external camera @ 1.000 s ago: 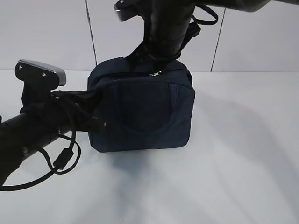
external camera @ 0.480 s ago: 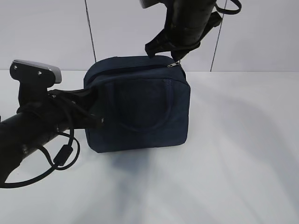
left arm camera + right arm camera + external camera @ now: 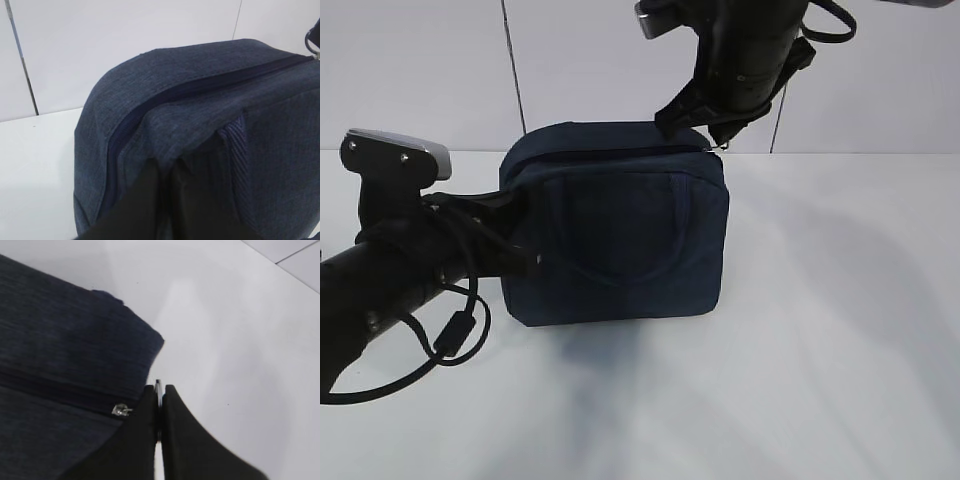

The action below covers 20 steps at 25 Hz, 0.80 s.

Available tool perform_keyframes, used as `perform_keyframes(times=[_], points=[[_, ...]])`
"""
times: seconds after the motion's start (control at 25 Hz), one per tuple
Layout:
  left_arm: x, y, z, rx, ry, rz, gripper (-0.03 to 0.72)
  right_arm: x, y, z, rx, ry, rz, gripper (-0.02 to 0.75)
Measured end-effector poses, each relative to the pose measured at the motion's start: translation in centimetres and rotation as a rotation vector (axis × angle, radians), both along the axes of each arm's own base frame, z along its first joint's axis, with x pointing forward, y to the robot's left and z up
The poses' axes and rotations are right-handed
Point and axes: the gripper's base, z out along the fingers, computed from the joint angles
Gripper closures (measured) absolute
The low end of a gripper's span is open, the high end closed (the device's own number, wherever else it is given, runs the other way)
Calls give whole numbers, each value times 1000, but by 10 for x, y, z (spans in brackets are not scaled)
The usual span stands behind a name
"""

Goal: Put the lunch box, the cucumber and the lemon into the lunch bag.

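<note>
The dark navy lunch bag (image 3: 620, 240) stands upright on the white table, its zipper line running across the top (image 3: 200, 87). My left gripper (image 3: 527, 232) is shut on a fold of fabric at the bag's left side, seen close up in the left wrist view (image 3: 167, 172). My right gripper (image 3: 716, 138) is above the bag's top right corner, shut on the silver ring zipper pull (image 3: 158, 386). The zipper slider (image 3: 121, 410) sits at the right end of the zipper. The lunch box, cucumber and lemon are out of view.
The white table (image 3: 840, 350) stretches to the right of and in front of the bag. A white panelled wall (image 3: 420, 70) stands right behind it. My left arm and its cable (image 3: 450, 335) lie low across the table's left side.
My right gripper has moved right along the bag's top with the zipper pull, from the middle to the right corner. The bag's top has straightened out. The left arm has barely moved.
</note>
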Motion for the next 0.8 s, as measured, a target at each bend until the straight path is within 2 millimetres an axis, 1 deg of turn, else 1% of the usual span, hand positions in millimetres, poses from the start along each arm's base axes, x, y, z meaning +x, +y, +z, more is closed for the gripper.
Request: perform_keyframes(times=[0.12,0.2,0.32,0.56,0.8], points=[[0,0,0,0,0,0,678,3,-8,2,7,-6,-20,717],[0,0,0,0,0,0,678,3,-13,6,32,-7,-33,717],[0,0,0,2,-1,-4,678,5,-20,5,84,10,-60,717],[0,0,0,2,-1,-5,678,13,-41,-1,233,65,-132,717],[0,0,0,1,-3,-5,678,20,-62,0,414,127,-135,717]])
